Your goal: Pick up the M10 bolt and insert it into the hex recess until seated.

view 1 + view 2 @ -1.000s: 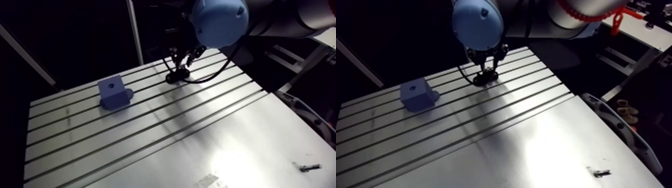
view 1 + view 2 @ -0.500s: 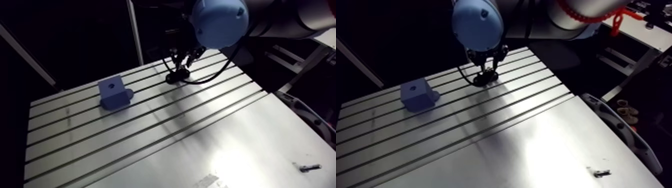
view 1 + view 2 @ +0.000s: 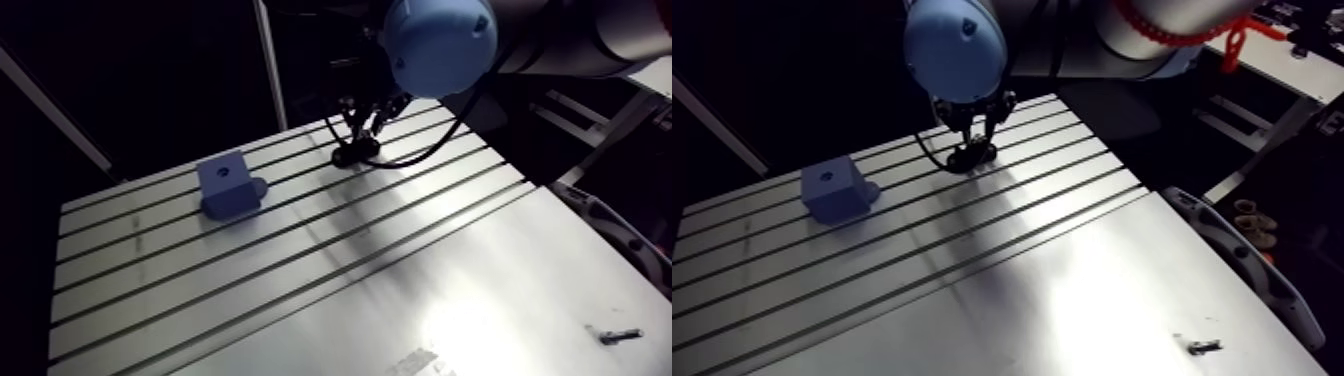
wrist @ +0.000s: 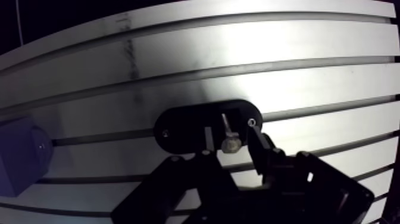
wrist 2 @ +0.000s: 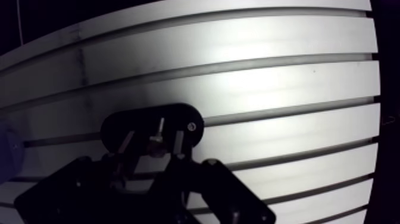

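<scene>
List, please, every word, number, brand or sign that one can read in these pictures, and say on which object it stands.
None can be read.
Blue block: a round hole on top, no lettering.
Black plate with the bolt: no marking visible.
Table: only a dark smear, not letters; a pale patch at the near edge is too blurred to read.

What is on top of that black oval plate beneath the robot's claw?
A small silvery bolt rests on the black oval plate, between the two fingers of the open gripper. The plate's near edge is in plain view, and nothing else can be seen there.
</scene>
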Robot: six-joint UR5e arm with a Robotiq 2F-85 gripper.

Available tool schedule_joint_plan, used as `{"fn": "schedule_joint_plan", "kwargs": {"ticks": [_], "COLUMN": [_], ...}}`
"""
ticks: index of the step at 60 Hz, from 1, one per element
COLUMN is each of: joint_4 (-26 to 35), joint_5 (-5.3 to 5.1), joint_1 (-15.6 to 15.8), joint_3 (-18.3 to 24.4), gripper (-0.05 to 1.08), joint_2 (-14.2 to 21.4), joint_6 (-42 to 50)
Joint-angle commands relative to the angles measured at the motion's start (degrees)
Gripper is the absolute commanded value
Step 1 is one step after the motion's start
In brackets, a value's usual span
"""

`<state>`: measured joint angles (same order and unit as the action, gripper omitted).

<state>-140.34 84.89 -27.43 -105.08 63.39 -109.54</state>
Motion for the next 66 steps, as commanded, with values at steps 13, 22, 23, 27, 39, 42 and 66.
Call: {"fn": "schedule_joint_plan", "kwargs": {"ticks": [13, 22, 23, 27, 39, 42, 66], "joint_4": [0.0, 0.0, 0.0, 0.0, 0.0, 0.0, 0.0], "joint_5": [0.06, 0.06, 0.06, 0.06, -0.03, -0.03, -0.03], "joint_1": [0.0, 0.0, 0.0, 0.0, 0.0, 0.0, 0.0], "joint_3": [0.0, 0.1, 0.1, 0.1, 0.2, 0.2, 0.2], "gripper": [0.61, 0.62, 0.62, 0.63, 0.65, 0.65, 0.68], "joint_2": [-0.1, -0.2, -0.2, -0.2, -0.2, -0.2, -0.2], "joint_6": [0.0, 0.0, 0.0, 0.0, 0.0, 0.0, 0.0]}}
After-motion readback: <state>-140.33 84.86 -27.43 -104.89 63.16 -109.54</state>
